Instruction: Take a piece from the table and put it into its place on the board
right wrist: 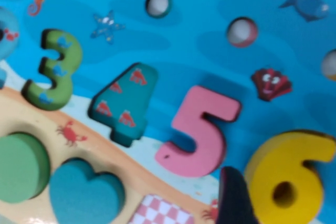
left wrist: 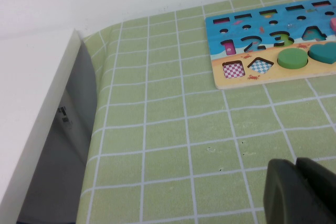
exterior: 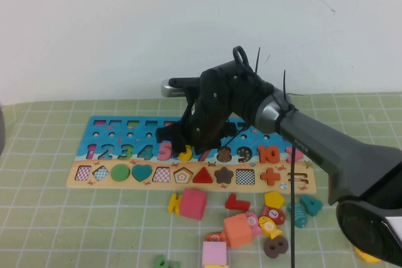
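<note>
The yellow 6 piece lies on the blue part of the board, right beside the pink 5. In the high view it shows as a yellow patch between the 5 and the 7 of the board. My right gripper hangs low over that spot, open. One dark finger stands along the 6's edge; the other is out of view. My left gripper hovers shut and empty over the green cloth, off the board's left end.
Loose pieces lie in front of the board: a pink block, a red piece, an orange block, a yellow pentagon, a teal piece. A white box stands beside the left gripper.
</note>
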